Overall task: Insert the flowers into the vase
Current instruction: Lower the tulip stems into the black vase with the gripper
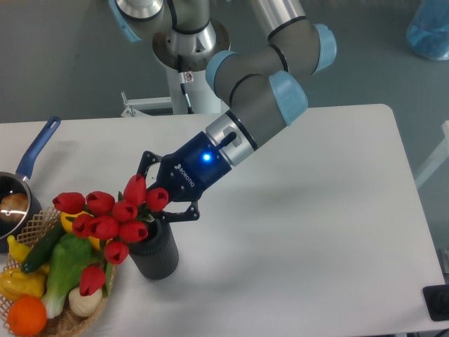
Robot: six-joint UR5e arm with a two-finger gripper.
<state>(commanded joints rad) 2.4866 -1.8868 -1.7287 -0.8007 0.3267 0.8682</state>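
Observation:
The flowers (106,223), a bunch of red tulip buds, lean left out of the mouth of the vase (158,254), a dark grey ribbed cylinder on the white table. Their stems go down into the vase behind the buds. My gripper (156,194) reaches in from the upper right, just above the vase mouth. Its jaws stand either side of the bunch and grip it near the base of the buds. The fingertips are hidden behind the buds. The lowest buds hang over the wicker basket.
A wicker basket (66,321) of toy vegetables stands right next to the vase on its left. A blue-handled saucepan (36,149) sits at the left edge. The arm's base (184,42) rises behind the table. A black object (436,303) lies at the front right corner.

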